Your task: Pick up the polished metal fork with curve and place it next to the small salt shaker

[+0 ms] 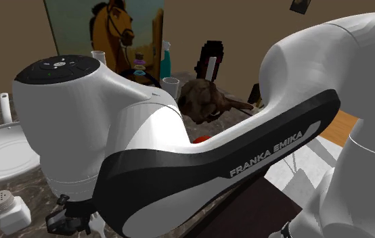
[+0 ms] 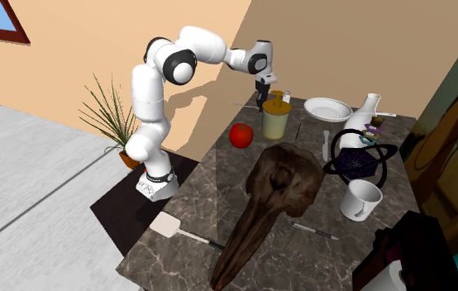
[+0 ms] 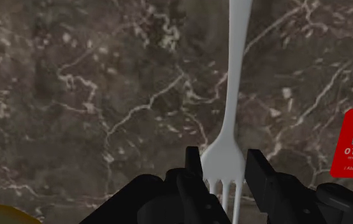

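Right, fork (image 3: pixel 236 83) sits between my gripper (image 3: pixel 224 156) fingers (image 3: pixel 194 170), handle running straight away; narrow, seemingly clasping its head.

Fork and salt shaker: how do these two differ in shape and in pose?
The fork is long and slim, with tines at one end; the salt shaker is short and blocky, with a holed grey cap. The fork is clasped between the fingers; the salt shaker stands upright on the marble counter. Both are drawn white.
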Robot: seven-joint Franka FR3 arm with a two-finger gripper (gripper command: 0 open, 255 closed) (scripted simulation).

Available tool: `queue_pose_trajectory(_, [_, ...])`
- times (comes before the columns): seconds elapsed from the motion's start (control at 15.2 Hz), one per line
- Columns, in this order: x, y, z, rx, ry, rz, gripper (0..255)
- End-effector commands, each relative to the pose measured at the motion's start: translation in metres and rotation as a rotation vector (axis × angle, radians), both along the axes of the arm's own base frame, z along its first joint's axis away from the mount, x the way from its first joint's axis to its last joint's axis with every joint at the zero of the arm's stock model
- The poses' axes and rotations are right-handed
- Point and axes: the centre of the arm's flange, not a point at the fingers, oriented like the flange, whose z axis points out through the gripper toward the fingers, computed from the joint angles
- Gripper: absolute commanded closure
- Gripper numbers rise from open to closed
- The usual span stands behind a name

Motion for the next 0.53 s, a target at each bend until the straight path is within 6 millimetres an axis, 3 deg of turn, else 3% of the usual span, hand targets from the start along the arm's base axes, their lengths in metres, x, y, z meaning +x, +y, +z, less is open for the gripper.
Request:
queue_pose_trajectory(0.0, [0.0002, -0.0015, -0.0055, 0.000, 0.000, 0.000, 255])
queue_pose_trajectory(0.4, [0.0002, -0.0015, -0.0055, 0.000, 0.000, 0.000, 255])
queue_pose_trajectory(0.46, [0.0002, -0.0015, -0.0055, 0.000, 0.000, 0.000, 0])
